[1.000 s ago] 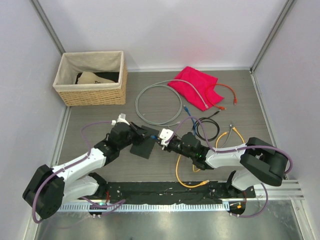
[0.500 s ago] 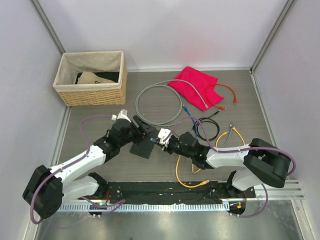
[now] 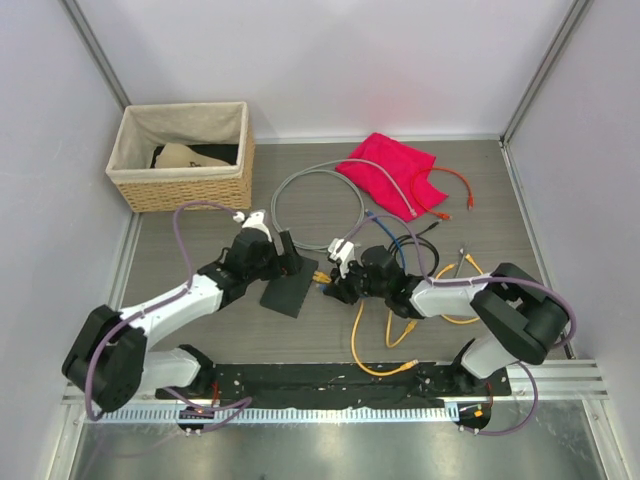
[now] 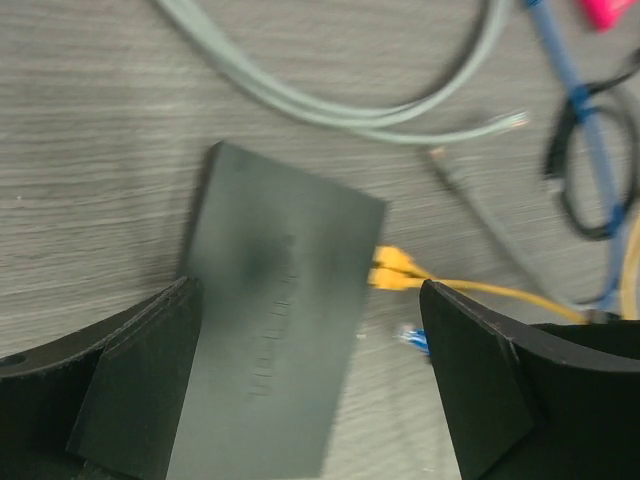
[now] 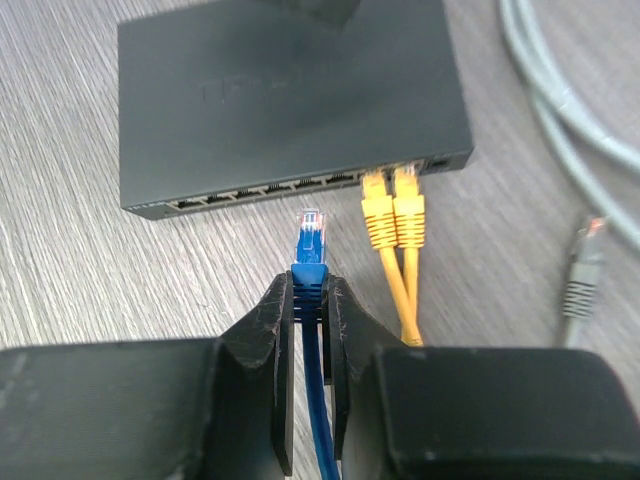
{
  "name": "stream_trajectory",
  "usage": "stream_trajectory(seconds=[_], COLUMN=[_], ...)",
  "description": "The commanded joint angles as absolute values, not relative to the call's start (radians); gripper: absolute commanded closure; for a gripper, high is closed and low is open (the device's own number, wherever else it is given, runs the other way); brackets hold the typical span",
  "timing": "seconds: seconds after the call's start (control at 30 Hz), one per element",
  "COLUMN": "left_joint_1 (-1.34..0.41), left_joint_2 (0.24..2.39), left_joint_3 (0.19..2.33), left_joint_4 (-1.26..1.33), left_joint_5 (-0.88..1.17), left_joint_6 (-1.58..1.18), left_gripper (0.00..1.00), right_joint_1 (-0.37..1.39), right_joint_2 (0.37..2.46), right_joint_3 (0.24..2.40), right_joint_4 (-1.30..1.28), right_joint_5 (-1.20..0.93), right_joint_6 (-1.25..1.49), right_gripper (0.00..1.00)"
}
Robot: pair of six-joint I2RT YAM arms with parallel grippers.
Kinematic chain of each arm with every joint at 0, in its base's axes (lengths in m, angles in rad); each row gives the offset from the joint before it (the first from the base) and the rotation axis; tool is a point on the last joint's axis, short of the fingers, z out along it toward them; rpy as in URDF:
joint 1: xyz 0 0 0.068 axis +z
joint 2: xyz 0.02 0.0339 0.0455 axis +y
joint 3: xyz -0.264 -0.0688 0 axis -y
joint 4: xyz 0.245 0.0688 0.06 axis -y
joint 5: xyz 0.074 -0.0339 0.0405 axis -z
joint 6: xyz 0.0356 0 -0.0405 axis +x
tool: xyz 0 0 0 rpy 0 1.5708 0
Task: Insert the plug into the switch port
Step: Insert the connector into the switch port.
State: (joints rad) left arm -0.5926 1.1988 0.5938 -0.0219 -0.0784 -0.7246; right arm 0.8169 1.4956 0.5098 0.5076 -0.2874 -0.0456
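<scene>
The right gripper pinches the blue plug behind its tip, aimed at a free socket beside two seated yellow plugs on the right edge of the switch, which lies flat on the table between the arms, while the left gripper hangs wide open over it, seemingly not touching, perhaps to steady it.

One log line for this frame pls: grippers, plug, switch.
left gripper: open over switch | right gripper: shut on blue plug | blue plug: just short of switch, not inserted | yellow plugs: two, plugged into switch
</scene>
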Motion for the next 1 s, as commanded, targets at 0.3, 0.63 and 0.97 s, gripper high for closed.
stream_trajectory(seconds=[0.3, 0.63, 0.97], left_joint_1=[-0.554, -0.549, -0.549], left_joint_2=[1.407, 1.454, 1.468], left_joint_3=[0.606, 0.611, 0.624], left_joint_4=[-0.014, -0.077, -0.103], left_joint_5=[0.051, 0.018, 0.023], left_joint_6=[-0.652, -0.678, -0.676], left_gripper=[0.20, 0.25, 0.27], right_joint_1=[0.799, 0.798, 0.798], right_joint_2=[1.606, 1.635, 1.608], right_joint_3=[0.586, 0.618, 0.548], right_joint_4=[0.581, 0.549, 0.701], right_joint_5=[-0.305, -0.284, -0.259], right_joint_6=[0.029, 0.015, 0.051], right_gripper=[0.99, 0.99, 0.99])
